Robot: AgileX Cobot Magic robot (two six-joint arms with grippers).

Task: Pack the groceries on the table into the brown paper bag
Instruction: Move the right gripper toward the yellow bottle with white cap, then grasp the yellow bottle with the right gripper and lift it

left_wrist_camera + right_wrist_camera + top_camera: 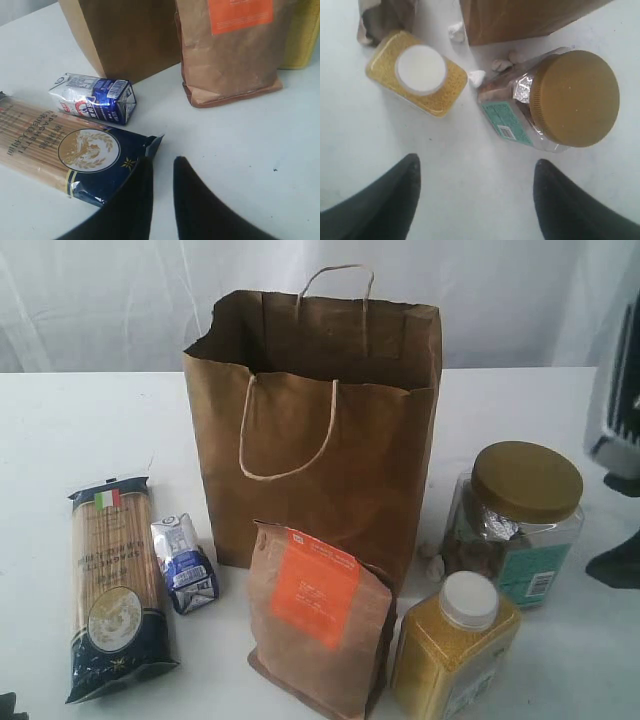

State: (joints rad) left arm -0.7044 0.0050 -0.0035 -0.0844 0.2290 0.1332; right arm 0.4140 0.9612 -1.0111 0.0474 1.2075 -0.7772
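Observation:
The brown paper bag (320, 440) stands open and upright mid-table (80, 420). Left of it lie the blue spaghetti packet (115, 585) and the small blue-white carton (185, 565). The brown pouch with orange label (315, 615) stands in front of the bag. To the right are the yellow white-capped jar (455, 645) and the gold-lidded clear jar (515, 520). My left gripper (162, 160) hovers by the spaghetti packet's (60, 150) corner, its fingers a narrow gap apart with nothing between. My right gripper (476, 161) is partly open and empty over bare table near the gold-lidded jar (555, 97).
A few small white lumps (501, 65) lie on the table between the bag's base and the two jars. A white curtain hangs behind the table. The right arm's body (620, 410) shows at the right edge of the exterior view.

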